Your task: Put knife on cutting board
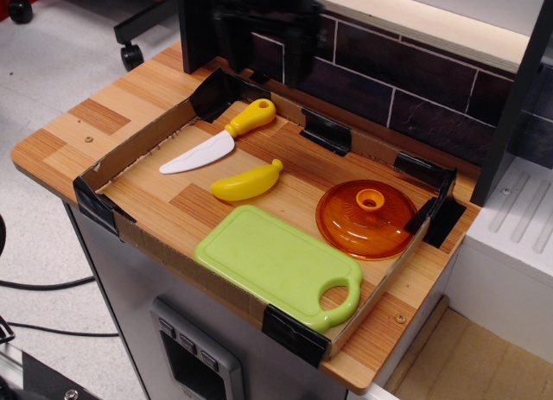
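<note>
The knife (219,142), white blade and yellow handle, lies flat at the back left of the wooden tray floor, its blade pointing front-left. The light green cutting board (275,262) lies flat at the tray's front edge, its loop handle to the right. My black gripper (262,61) hangs at the back, above and just behind the knife's handle, dark against the dark wall. Its two fingers (298,65) stand apart and hold nothing.
A yellow toy banana (248,181) lies between the knife and the board. A round orange lid (366,219) sits at the right. A low cardboard wall (138,142) with black corner clips rings the tray. A dark brick wall (406,93) stands behind.
</note>
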You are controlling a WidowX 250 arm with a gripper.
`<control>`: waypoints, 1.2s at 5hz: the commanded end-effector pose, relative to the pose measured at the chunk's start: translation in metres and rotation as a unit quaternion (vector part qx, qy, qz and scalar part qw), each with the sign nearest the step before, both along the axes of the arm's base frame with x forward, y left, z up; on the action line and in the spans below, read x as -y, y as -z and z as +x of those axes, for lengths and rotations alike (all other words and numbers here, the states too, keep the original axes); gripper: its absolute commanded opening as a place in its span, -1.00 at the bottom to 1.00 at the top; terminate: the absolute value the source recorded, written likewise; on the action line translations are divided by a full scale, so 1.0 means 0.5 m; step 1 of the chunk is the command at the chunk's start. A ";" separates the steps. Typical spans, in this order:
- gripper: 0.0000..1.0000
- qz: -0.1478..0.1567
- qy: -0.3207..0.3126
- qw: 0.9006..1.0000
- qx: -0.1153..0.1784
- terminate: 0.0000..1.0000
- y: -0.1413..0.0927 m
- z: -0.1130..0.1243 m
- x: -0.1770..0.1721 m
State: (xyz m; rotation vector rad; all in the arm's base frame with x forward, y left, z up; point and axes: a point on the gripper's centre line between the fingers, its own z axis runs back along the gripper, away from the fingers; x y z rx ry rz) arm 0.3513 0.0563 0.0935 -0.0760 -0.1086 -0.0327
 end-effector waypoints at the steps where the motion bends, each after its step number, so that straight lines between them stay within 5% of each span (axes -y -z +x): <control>1: 1.00 0.013 0.087 0.995 0.053 -1.00 0.000 0.059 -0.052; 4: 1.00 0.007 0.086 0.994 0.063 -1.00 0.070 0.079 -0.063; 6: 1.00 0.011 0.050 0.998 0.038 -1.00 0.127 0.093 -0.066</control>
